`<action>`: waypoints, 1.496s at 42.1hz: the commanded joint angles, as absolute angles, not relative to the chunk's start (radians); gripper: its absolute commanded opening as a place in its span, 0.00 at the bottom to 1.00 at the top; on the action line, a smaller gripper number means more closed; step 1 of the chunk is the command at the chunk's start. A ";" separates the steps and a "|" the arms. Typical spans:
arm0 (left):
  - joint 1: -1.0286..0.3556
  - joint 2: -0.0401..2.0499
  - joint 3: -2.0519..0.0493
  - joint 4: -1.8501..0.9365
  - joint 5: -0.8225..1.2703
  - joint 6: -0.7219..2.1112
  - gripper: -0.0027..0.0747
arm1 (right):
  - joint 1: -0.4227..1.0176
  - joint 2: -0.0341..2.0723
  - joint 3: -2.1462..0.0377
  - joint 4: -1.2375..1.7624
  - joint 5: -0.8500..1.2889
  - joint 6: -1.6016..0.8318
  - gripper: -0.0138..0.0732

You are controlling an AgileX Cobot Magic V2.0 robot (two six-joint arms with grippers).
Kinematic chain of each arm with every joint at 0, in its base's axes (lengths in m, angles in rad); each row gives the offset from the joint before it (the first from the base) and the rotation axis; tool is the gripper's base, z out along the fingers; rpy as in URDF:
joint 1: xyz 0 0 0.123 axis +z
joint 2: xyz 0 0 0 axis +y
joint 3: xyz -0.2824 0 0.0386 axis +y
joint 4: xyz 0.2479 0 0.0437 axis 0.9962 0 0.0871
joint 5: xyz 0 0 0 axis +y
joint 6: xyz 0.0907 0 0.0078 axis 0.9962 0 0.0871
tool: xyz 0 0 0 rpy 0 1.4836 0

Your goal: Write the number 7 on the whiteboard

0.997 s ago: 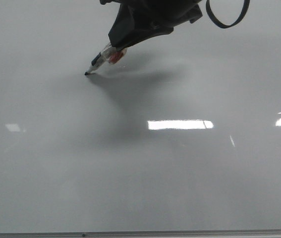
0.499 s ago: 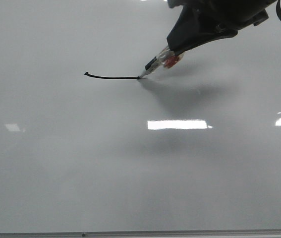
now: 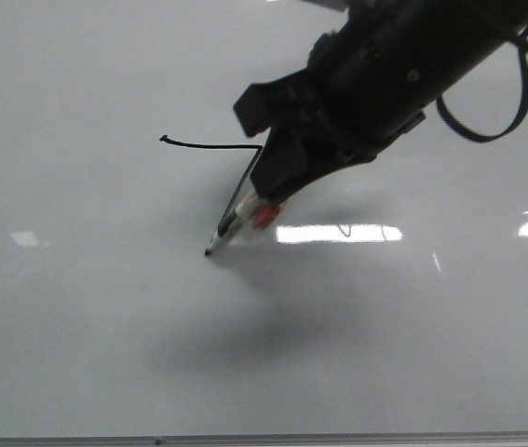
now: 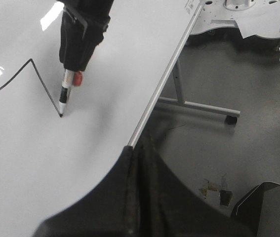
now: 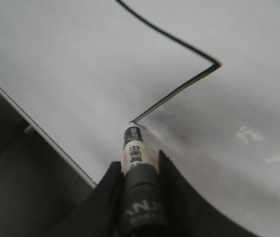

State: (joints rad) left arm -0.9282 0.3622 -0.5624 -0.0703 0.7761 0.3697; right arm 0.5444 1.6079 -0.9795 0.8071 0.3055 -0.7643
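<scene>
The whiteboard [image 3: 105,354] is a glossy pale grey board filling the front view. On it is the number 7 [image 3: 209,145]: a short black top stroke and a slanted downstroke. It also shows in the left wrist view [image 4: 38,79] and the right wrist view [image 5: 179,89]. My right gripper [image 3: 277,182] is shut on a marker [image 3: 231,228] whose tip touches the board at the downstroke's lower end. The marker shows in the right wrist view [image 5: 132,145] between the fingers [image 5: 111,185]. My left gripper [image 4: 140,158] is shut and empty, beside the board's edge.
The board's thin metal edge strip [image 4: 164,79] runs along its side, with a metal stand leg [image 4: 194,104] and grey floor beyond. Bright light reflections [image 3: 338,233] lie on the board. A black cable loop [image 3: 496,112] hangs from the right arm.
The right gripper drew the top stroke rightward, then moved down and left with the marker, drawing the slanted downstroke. The pen tip now sits lower on the board.
</scene>
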 commanded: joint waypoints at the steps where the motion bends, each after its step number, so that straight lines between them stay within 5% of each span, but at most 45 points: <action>1: -0.934 0.367 -0.587 -0.084 0.700 0.359 0.01 | 0.562 1.614 -1.001 0.797 0.201 -0.774 0.09; 27: -0.934 0.381 -0.591 -0.101 0.617 0.359 0.02 | 0.648 1.400 -1.257 0.796 0.908 -0.878 0.09; 32: -0.934 0.440 -0.594 -0.078 0.618 0.359 0.22 | 0.660 1.399 -1.282 0.796 0.973 -0.904 0.09; 39: -0.934 0.555 -0.596 -0.077 0.595 0.359 0.69 | 0.690 1.394 -1.287 0.795 0.990 -0.904 0.09; 41: -0.934 0.586 -0.597 -0.077 0.575 0.359 0.74 | 0.700 1.394 -1.287 0.795 0.987 -0.904 0.09; 54: -0.934 0.744 -0.616 -0.077 0.522 0.359 0.73 | 0.793 1.394 -1.288 0.796 0.949 -0.904 0.09; 63: -0.934 0.761 -0.616 -0.077 0.512 0.359 0.49 | 0.803 1.394 -1.288 0.795 0.944 -0.904 0.09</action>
